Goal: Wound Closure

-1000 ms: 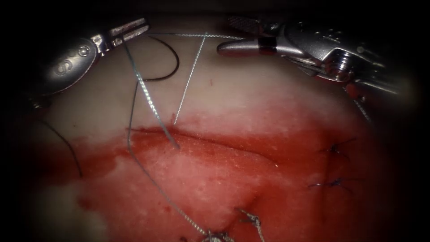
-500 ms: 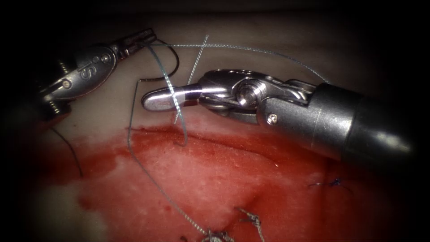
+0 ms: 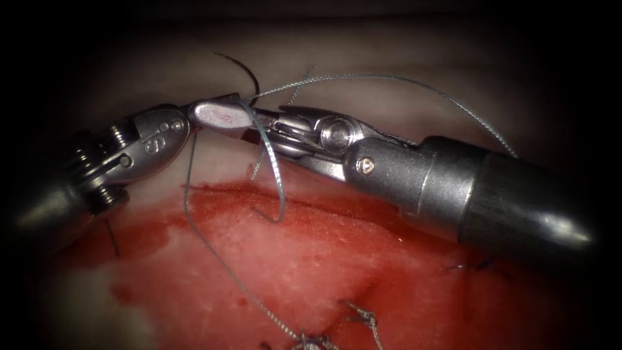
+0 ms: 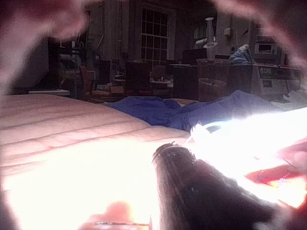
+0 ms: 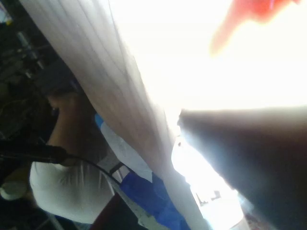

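Observation:
The tissue [image 3: 291,259] has a long cut [image 3: 324,210] across its middle, wet with red fluid [image 3: 142,233]. My left tool [image 3: 193,111] comes in from the left, shut on the grey thread [image 3: 280,188]. The right tool [image 3: 220,118] reaches across from the right until its tip touches the left tool's tip. One strand of thread loops over the right tool and hangs down to the cut. Another strand arcs off to the right. The dark curved needle [image 3: 251,78] lies on pale tissue above the cut's left end, in neither tool, partly hidden behind the tools.
Dark tied stitches [image 3: 479,266] sit at the cut's right end, and a knotted stitch [image 3: 363,317] lies at the near edge. A long strand runs from the needle's hidden end down to that near edge. My left shaft [image 4: 192,191] and right shaft [image 5: 249,148] lie over brightly lit tissue.
The right tool swung in from the upper right to the left tool's tip, and thread now wraps over it. The left tool came down and toward the middle with the thread.

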{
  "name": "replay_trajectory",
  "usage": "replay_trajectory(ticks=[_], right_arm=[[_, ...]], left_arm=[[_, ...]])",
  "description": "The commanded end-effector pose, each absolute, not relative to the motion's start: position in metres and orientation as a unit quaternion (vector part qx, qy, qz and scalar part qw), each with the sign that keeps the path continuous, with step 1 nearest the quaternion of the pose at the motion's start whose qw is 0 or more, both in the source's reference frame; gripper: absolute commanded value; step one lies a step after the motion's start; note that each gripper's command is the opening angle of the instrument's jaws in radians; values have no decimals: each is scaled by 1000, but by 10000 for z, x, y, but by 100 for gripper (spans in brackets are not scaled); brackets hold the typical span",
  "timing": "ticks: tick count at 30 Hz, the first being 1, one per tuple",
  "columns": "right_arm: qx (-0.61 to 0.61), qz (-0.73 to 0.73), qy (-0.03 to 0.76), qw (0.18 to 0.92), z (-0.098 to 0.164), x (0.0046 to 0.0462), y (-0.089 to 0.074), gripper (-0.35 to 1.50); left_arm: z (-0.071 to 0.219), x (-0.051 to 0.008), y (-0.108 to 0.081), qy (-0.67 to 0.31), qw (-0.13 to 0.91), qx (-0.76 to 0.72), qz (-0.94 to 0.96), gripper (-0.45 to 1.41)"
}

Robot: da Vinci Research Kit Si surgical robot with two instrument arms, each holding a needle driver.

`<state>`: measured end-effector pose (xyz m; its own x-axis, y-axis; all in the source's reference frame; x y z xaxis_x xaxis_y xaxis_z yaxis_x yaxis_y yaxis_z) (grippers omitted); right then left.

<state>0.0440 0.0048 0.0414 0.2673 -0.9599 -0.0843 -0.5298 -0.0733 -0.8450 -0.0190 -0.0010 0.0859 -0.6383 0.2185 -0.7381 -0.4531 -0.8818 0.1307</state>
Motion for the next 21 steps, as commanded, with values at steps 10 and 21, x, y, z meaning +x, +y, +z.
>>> replay_trajectory(ticks=[10, 21], right_arm=[[-718, -476, 293, 415, 375, 438, 80, -35], [-530, -764, 54, 364, 380, 425, 75, -35]], left_arm=[[837, -195, -13, 137, 113, -374, 910, -45], [823, -180, -15, 141, -116, -351, 919, -45]])
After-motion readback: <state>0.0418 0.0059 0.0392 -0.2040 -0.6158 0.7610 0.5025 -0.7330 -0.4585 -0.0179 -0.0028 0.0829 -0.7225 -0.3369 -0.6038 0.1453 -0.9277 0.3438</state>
